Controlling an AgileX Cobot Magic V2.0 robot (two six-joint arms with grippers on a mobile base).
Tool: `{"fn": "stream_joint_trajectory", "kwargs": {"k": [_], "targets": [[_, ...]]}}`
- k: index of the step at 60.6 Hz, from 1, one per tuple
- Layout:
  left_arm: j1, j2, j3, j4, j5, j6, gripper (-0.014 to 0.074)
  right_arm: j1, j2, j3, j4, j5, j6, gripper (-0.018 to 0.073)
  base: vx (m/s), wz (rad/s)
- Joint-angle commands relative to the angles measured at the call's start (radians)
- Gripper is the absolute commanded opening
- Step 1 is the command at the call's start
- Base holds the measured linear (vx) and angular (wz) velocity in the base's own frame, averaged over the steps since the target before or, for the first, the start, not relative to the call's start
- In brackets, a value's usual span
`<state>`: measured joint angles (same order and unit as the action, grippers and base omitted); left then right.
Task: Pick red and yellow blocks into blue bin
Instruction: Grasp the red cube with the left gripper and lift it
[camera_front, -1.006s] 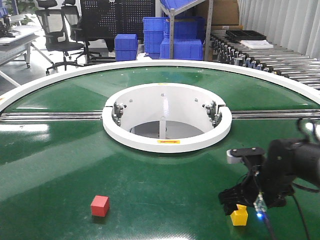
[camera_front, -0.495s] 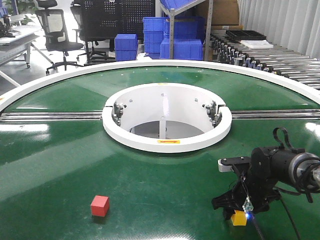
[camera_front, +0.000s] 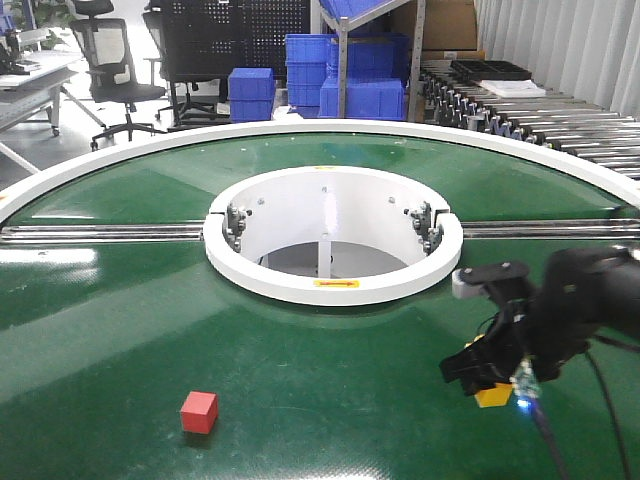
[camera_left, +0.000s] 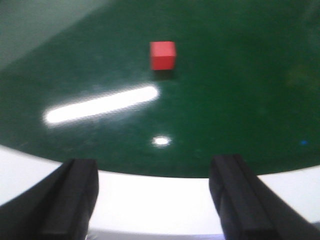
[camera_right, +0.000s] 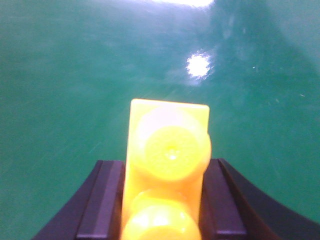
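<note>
The red cube sits alone on the green table near its front left; the left wrist view shows the same red cube well ahead of my left gripper. That gripper is open and empty, hovering over the table's white rim. The yellow brick hangs a little above the table at the front right, with my right gripper shut on it. In the right wrist view the yellow brick fills the gap between both dark fingers, studs facing the camera. The blue bin is out of view.
The round green table has a white ring around a central opening and a rail across its middle. Beyond it stand stacked blue crates, a shelf, office chairs and a roller conveyor.
My right gripper dropped onto the yellow brick, closed on it and has now lifted it off the table, slightly up and right. The red cube has stayed put.
</note>
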<state>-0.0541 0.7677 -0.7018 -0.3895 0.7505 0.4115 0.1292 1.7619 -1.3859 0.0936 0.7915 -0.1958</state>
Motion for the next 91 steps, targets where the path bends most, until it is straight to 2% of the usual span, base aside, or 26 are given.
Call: {"fn": "stream_joint_trajectory", "kwargs": {"k": [1,4,12,20,27,30,41,45,48,56,63,71,83,91], "targets": [[-0.036,0.097,-0.074,-0.123,-0.071,0.113,0.0566,0.001,-0.177,0.066,0.06,-0.029,-0.087,0.0325,0.0,0.0],[-0.054,0.156,-0.103,-0.15,-0.071,0.141,0.0566,0.001,-0.254,0.127,0.098,-0.036,-0.134,0.0325,0.0,0.0],[-0.103,0.319,-0.19,-0.153,-0.072,0.162,0.0566,0.001,-0.443,0.259,0.198,-0.032,-0.255,0.0325,0.0,0.0],[-0.143,0.485,-0.286,-0.121,-0.076,0.162,0.0566,0.001,-0.581,0.341,0.305,-0.005,-0.4,0.0325,0.0,0.0],[-0.175,0.645,-0.392,-0.052,-0.075,0.146,0.0566,0.001,-0.656,0.381,0.355,0.02,-0.462,0.0325,0.0,0.0],[-0.188,0.706,-0.436,-0.001,-0.072,0.1,0.0566,0.001,-0.674,0.389,0.358,0.022,-0.464,0.0325,0.0,0.0],[-0.213,0.961,-0.646,0.264,-0.043,-0.217,0.0566,0.001,-0.669,0.388,0.358,0.041,-0.464,0.0325,0.0,0.0],[-0.213,1.04,-0.719,0.307,-0.02,-0.297,0.0571,0.001,-0.662,0.388,0.358,0.04,-0.464,0.0325,0.0,0.0],[-0.213,1.098,-0.775,0.305,0.003,-0.325,0.0584,0.001,-0.657,0.388,0.358,0.04,-0.463,0.0325,0.0,0.0],[-0.213,1.22,-0.903,0.263,0.052,-0.324,0.0639,0.001,-0.646,0.388,0.358,0.038,-0.463,0.0325,0.0,0.0],[-0.213,1.287,-0.979,0.21,0.056,-0.307,0.0682,0.001,-0.638,0.388,0.358,0.037,-0.463,0.0325,0.0,0.0],[-0.213,1.34,-1.035,0.201,0.044,-0.316,0.069,0.001,-0.637,0.388,0.358,0.036,-0.46,0.0325,0.0,0.0],[-0.213,1.38,-1.059,0.202,0.023,-0.318,0.0649,0.001,-0.635,0.388,0.358,0.033,-0.46,0.0325,0.0,0.0],[-0.213,1.38,-1.059,0.202,0.024,-0.318,0.0553,0.001,-0.635,0.388,0.358,0.03,-0.46,0.0325,0.0,0.0]]}}
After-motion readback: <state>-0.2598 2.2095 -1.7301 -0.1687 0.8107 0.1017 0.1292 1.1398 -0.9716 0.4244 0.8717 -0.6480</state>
